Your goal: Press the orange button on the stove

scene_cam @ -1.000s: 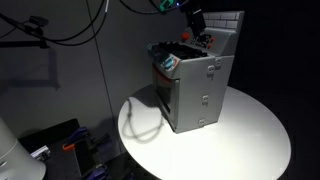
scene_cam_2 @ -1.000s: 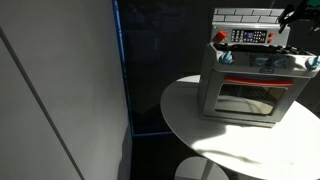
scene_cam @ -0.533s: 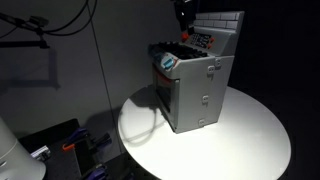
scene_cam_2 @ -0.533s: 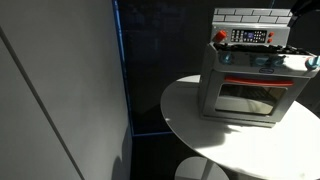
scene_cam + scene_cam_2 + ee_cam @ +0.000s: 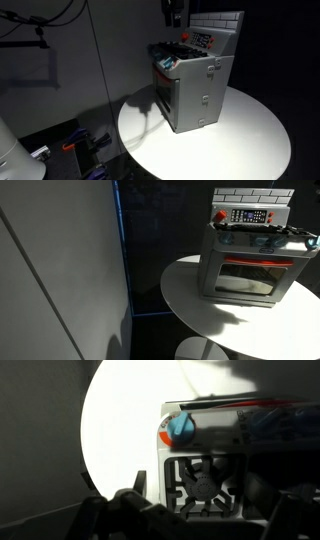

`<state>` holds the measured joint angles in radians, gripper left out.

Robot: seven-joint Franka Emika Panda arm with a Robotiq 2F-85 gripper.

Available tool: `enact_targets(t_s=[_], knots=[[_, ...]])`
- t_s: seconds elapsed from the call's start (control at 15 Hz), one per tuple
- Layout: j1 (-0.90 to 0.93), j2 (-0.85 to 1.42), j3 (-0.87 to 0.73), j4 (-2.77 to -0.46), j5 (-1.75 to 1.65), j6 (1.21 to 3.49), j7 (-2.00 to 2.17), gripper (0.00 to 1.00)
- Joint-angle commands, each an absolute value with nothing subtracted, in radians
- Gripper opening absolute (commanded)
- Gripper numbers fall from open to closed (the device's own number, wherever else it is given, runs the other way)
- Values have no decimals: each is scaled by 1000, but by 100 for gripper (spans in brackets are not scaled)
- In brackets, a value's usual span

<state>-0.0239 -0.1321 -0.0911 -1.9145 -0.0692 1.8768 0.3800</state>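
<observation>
The grey toy stove [image 5: 197,88] stands on a round white table [image 5: 250,140]; it also shows in the other exterior view [image 5: 250,265]. A small red-orange button [image 5: 221,216] sits at the left end of its control strip under the white tiled back panel, and it shows in an exterior view [image 5: 185,37] too. My gripper [image 5: 175,12] hangs above the stove's front corner, apart from it. In the wrist view my gripper [image 5: 205,522] is open and empty, with its dark fingers [image 5: 130,508] spread over a black burner grate [image 5: 205,480].
A blue knob with an orange edge [image 5: 181,427] sits on the stove's front corner. Cables hang at the upper left [image 5: 60,12]. A grey wall panel [image 5: 60,270] stands beside the table. Dark equipment lies on the floor [image 5: 70,145].
My gripper has risen and drawn back from the stove's control strip, sideways across the top. It has gone out of the exterior view that shows the oven door.
</observation>
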Motion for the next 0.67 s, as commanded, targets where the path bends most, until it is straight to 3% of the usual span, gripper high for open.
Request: enact_targets(t_s=[0.0,0.6], knots=[[-37,-173,-73,-1892,-36,1772,293,100],[-43,-227,-62,-1890,20,1678,221,100]])
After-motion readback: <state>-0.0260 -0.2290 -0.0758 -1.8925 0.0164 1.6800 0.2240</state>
